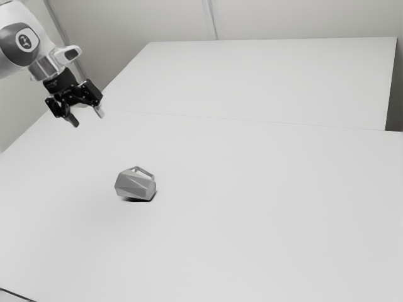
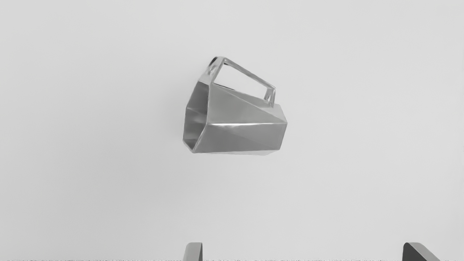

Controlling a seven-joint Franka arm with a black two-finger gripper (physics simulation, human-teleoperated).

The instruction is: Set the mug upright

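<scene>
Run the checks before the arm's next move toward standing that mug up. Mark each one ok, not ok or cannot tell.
1. Gripper open: ok, its fingers stand wide apart.
2. Gripper touching nothing: ok, it hangs above the table, away from the mug.
3. Gripper lined up on the mug: not ok, in the exterior view it is off toward the upper left of it.
4. Mug upright: not ok, it lies on its side.
5. Handle in sight for planning the grasp: ok, both views show it.
6. Mug empty: cannot tell, its inside is seen at a slant.
</scene>
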